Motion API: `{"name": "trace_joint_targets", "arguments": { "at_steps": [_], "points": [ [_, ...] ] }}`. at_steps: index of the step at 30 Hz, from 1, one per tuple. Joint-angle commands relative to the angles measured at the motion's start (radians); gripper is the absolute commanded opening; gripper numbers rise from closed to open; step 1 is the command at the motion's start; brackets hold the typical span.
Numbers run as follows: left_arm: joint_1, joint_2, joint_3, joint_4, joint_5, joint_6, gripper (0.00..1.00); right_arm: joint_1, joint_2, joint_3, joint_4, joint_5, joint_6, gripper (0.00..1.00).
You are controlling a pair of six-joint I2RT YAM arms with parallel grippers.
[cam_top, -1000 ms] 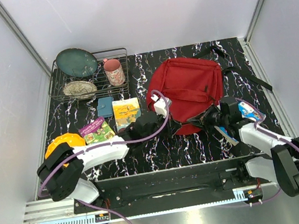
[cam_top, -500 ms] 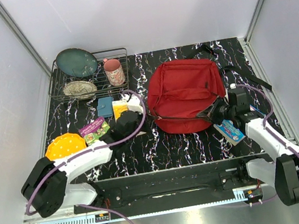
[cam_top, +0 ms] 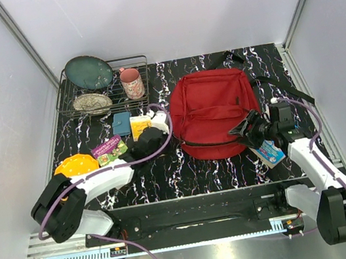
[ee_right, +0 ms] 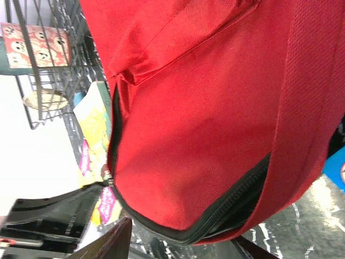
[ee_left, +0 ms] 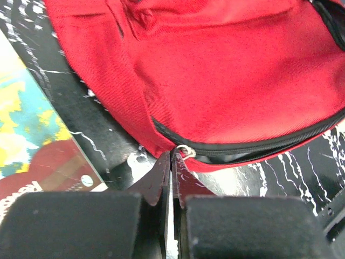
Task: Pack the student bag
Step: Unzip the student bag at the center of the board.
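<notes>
Backpack [cam_top: 213, 113] sits center frame; your left gripper [ee_left: 171, 157] is clenched beside its zipper ring [ee_left: 185, 151], your right gripper [cam_top: 244, 125] stands released near its lower-right edge.

My left gripper [ee_left: 171, 159] was pinched tight, reaching forward to the right; my right gripper [cam_top: 244, 127] pointed left, jaws spread apart.

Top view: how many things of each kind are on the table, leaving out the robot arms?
Plates: 3 (green plate, speckled plate, orange plate)
Mug: 1
Rack: 1
Bag: 1
Books: 2 (yellow book, purple book)
Blue case: 1
Blue packet: 1
Total: 10
</notes>
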Motion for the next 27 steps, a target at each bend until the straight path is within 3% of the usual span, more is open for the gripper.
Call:
{"name": "trace_joint_targets", "arguments": {
  "at_steps": [1, 3, 5, 7, 8, 13, 19, 24, 27],
  "points": [
    [-0.048, 0.051, 0.046, 0.086, 0.040, -0.022, 0.00, -0.003, -0.078, -0.016, 0.006, -0.111, 0.193, 0.69],
    [-0.071, 0.063, 0.055, 0.100, 0.041, -0.031, 0.00, 0.004, -0.161, -0.063, 0.002, -0.110, 0.270, 0.69],
    [-0.084, 0.076, 0.063, 0.106, 0.043, -0.034, 0.00, 0.023, -0.260, -0.088, -0.029, -0.057, 0.374, 0.87],
    [-0.089, 0.076, 0.064, 0.116, 0.058, -0.039, 0.00, 0.041, -0.317, -0.112, -0.064, -0.022, 0.451, 0.87],
    [-0.094, 0.076, 0.070, 0.121, 0.061, -0.039, 0.00, 0.047, -0.354, -0.125, -0.060, -0.003, 0.469, 0.93],
    [-0.118, 0.082, 0.096, 0.121, 0.064, -0.035, 0.00, 0.116, -0.341, -0.166, -0.002, 0.045, 0.569, 0.93],
    [-0.161, 0.099, 0.119, 0.141, 0.064, -0.049, 0.00, 0.239, -0.209, -0.186, 0.158, 0.116, 0.646, 0.92],
    [-0.195, 0.106, 0.136, 0.149, 0.064, -0.055, 0.00, 0.307, -0.100, -0.186, 0.287, 0.198, 0.701, 0.86],
    [-0.219, 0.099, 0.145, 0.124, 0.052, -0.036, 0.00, 0.321, -0.049, -0.169, 0.334, 0.232, 0.703, 0.75]
  ]
}}
